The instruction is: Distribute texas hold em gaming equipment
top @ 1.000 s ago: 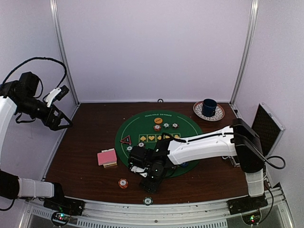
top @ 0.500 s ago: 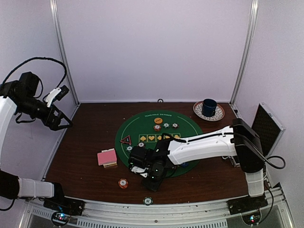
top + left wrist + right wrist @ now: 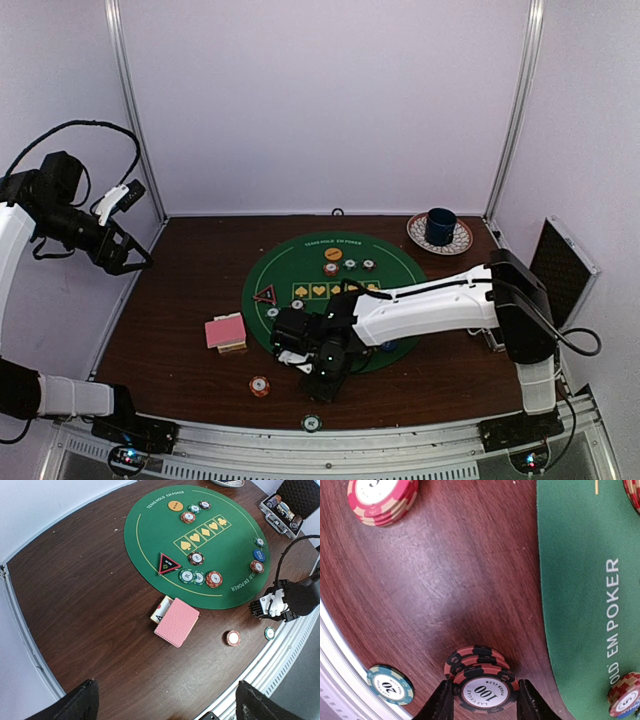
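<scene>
Dark wood table (image 3: 190, 290) with a round green mat (image 3: 300, 270): a red-black chip stack (image 3: 482, 682) sits on bare wood just off the mat's near edge, with the right gripper (image 3: 484, 699) closed on it. Pink cards (image 3: 226, 331) lie to the left. The left gripper (image 3: 165, 709) hangs raised, spread wide, empty.

Red-black chips (image 3: 484, 689) stacked on brown table (image 3: 455, 580).

Right wrist view crops the red chip stack (image 3: 382, 500).
</scene>
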You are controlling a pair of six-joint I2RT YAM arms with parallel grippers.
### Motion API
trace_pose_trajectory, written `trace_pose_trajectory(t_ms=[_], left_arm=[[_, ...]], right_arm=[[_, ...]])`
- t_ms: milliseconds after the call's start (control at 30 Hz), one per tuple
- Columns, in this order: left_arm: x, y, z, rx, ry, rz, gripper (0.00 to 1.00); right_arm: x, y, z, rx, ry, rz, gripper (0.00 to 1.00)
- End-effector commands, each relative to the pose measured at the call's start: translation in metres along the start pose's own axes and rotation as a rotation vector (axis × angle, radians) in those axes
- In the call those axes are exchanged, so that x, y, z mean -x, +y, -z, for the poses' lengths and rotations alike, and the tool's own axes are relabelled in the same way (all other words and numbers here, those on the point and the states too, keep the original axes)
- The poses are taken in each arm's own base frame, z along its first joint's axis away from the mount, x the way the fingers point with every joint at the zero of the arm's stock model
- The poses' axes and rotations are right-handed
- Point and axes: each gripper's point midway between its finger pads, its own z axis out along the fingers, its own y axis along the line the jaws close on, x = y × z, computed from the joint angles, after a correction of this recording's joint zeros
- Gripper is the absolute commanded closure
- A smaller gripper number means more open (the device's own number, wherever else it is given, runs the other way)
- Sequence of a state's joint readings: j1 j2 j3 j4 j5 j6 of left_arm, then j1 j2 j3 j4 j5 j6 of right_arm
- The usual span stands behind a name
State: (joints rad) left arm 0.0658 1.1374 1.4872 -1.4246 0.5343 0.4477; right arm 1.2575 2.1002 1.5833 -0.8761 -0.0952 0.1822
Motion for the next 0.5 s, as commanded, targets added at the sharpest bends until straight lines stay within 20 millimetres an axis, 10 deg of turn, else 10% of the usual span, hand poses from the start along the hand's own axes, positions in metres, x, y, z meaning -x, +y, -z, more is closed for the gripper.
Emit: trace_pose_trajectory(t_ms=[0, 233, 467], left_arm=[[0.0, -0.001, 0.004, 0.007, -0.002, -0.016, 0.02], [-0.001, 0.001, 0.001, 0.002, 0.01, -0.006, 0.02], [-0.004, 0.002, -0.004, -0.009, 0.025, 0.0, 0.02]], right_arm=[[0.017, -0.016, 0.041, -0.046, -0.078, -0.017, 0.89], [0.029, -0.068, 0.081, -0.092, -0.169, -0.142, 0.91], [0.005, -0.165, 0.085, -0.212, -0.184, -0.387, 0.91]])
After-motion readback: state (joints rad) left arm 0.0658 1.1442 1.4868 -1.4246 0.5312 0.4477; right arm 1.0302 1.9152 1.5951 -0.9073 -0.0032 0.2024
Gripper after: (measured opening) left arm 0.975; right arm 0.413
